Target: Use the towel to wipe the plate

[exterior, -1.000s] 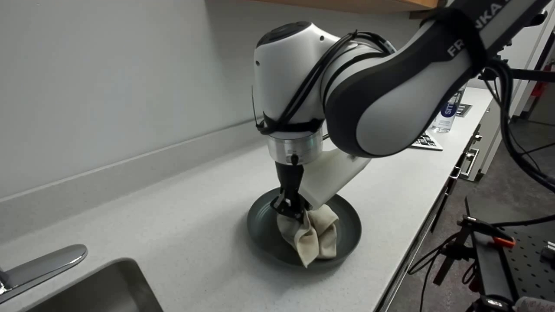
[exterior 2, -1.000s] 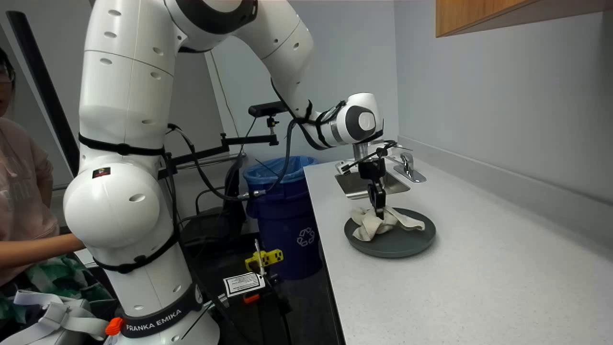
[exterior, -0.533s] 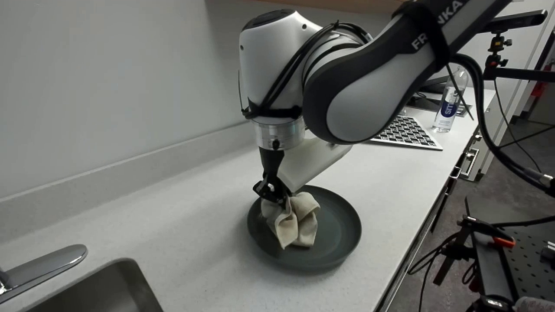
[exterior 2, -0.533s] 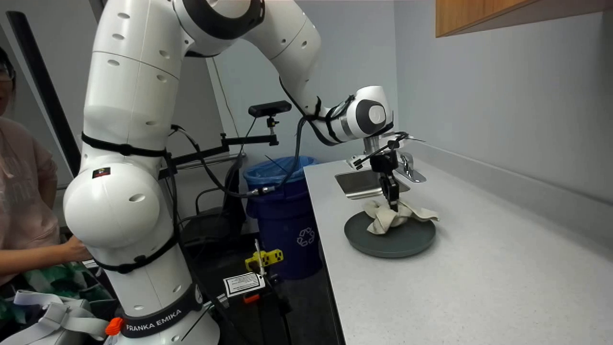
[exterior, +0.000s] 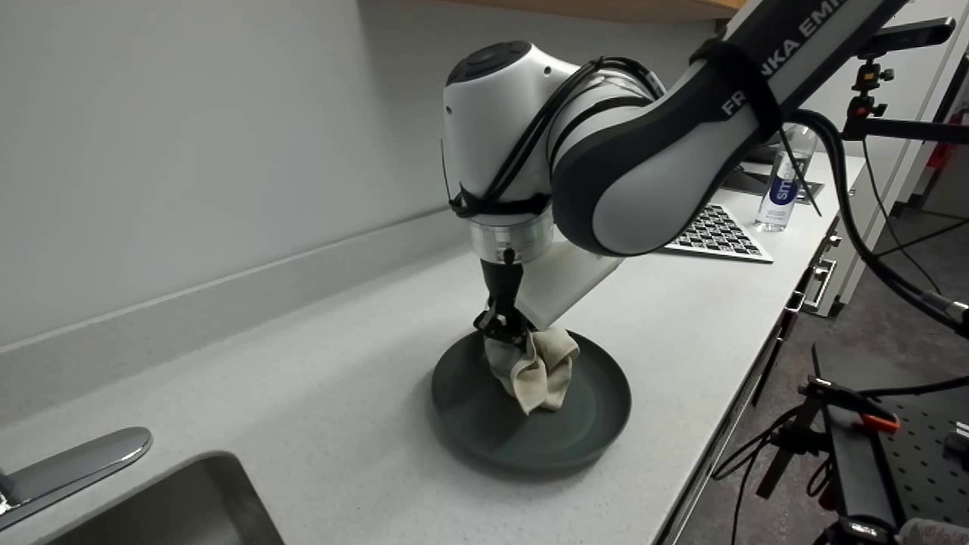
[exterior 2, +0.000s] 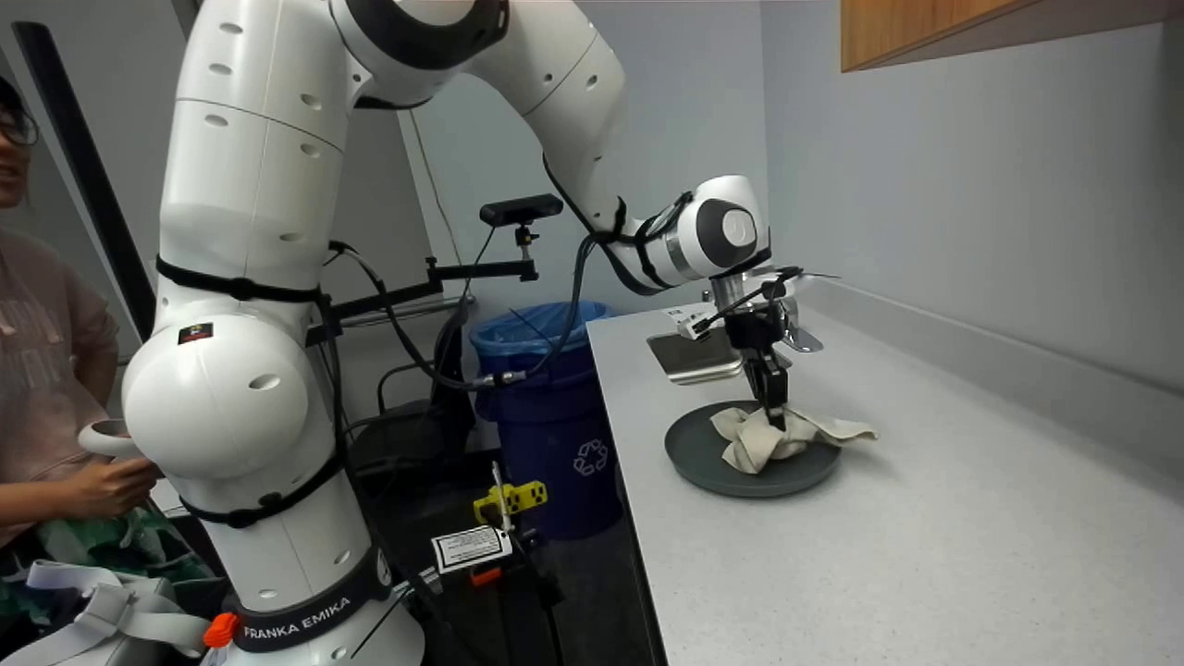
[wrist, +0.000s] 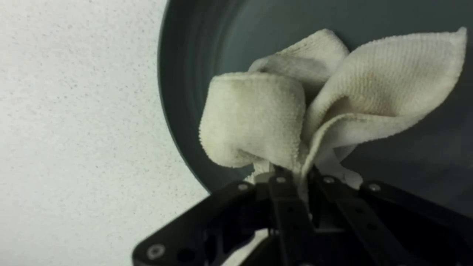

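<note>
The cream towel (exterior: 541,371) is bunched in my gripper (exterior: 515,337) over the dark grey-green round plate (exterior: 484,424). In an exterior view the towel (exterior 2: 763,444) has its folds on or just above the plate (exterior 2: 694,453), and one end reaches past the rim. My gripper (exterior 2: 775,416) points down there at the plate, a little right of its middle. In the wrist view, the fingers (wrist: 301,173) are closed with a towel fold pinched between them. The towel's loops (wrist: 251,118) spread out over the plate (wrist: 192,55) near its rim. The fingertips' ends are hidden by cloth.
The plate lies on a white counter (exterior: 325,424) along a wall. A sink (exterior: 182,499) and faucet (exterior: 83,462) are at the counter's end. A checkered board (exterior: 719,235) and a water bottle (exterior: 783,185) stand farther along. A wooden cabinet (exterior 2: 934,32) hangs above.
My gripper, still holding the towel, first moved left, then back right and farther from the near rim in an exterior view. The plate has not moved.
</note>
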Tool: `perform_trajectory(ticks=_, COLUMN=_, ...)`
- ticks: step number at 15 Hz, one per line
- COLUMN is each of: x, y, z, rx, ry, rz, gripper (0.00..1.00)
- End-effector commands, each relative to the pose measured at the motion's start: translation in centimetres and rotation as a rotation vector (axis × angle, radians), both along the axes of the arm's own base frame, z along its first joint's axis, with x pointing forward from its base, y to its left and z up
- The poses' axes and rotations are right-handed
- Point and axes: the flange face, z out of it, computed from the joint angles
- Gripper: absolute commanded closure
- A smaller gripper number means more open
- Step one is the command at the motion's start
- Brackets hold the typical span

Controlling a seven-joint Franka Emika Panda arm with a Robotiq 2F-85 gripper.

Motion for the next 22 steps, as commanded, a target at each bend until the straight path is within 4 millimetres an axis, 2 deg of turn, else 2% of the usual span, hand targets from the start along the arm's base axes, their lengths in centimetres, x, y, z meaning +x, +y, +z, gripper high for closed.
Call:
perform_trajectory(ticks=1, x=-2.4, y=0.4, z=0.2, rx=-0.001, ry=0.052, rz=0.009, gripper=0.97)
perform_trajectory(ticks=5, x=-3.2, y=3.3, z=-0.2, rx=0.042, ry=0.065, rz=0.033, gripper=0.97)
perform_trajectory(ticks=8, x=-1.9, y=6.4, z=0.3, rx=0.104, ry=0.041, rz=0.047, gripper=0.97)
perform_trajectory(ticks=11, x=-0.3, y=8.2, z=1.2, rx=0.141, ry=0.002, rz=0.054, gripper=0.97)
perform_trajectory(ticks=13, x=0.8, y=7.9, z=1.8, rx=0.122, ry=-0.027, rz=0.055, gripper=0.97)
perform_trajectory(ticks=15, x=1.5, y=6.8, z=2.0, rx=0.099, ry=-0.038, rz=0.047, gripper=0.97)
perform_trajectory(ticks=18, x=2.1, y=4.0, z=2.1, rx=0.029, ry=-0.058, rz=0.036, gripper=0.97)
perform_trajectory(ticks=22, x=1.4, y=0.5, z=2.5, rx=-0.063, ry=-0.087, rz=0.007, gripper=0.97)
